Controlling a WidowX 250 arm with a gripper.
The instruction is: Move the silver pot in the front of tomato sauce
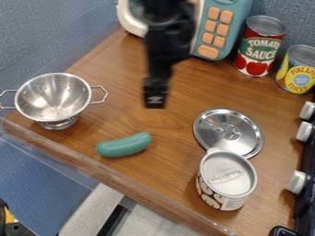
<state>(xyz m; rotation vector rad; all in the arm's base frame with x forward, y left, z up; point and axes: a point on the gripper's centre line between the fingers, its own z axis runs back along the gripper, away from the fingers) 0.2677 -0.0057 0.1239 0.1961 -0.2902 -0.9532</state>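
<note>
Near the left corner of the worktop (111, 101), the pot (52, 99), silver, upright on a round foot, with small holes in the wall and a wire handle at each side; well apart from the tomato sauce (260, 48). Lower left, past the front edge, a small black and yellow object (8, 221), cut off by the view. To the right of the pot, beside the front edge, a curved green sausage-shaped toy (124, 145), lying on its side. Above the middle of the worktop, pointing downwards, the gripper (155, 99), blurred; impossible to tell open from closed. At the back edge, behind the gripper, a teal microwave (201, 45) with orange buttons. Right of the green toy, a round metal lid (246, 133), flat on the worktop. Just in front of the lid, towards the front edge, an upright can (226, 173) with a pale top, overlapping the lid in view. At the back edge, right of the microwave, the tomato sauce, upright, in red and green. Farther right, near the tomato sauce, a yellow can (296, 76), also upright. Along the right edge, a black stove (306, 203) with pale knobs (298, 181).
</note>
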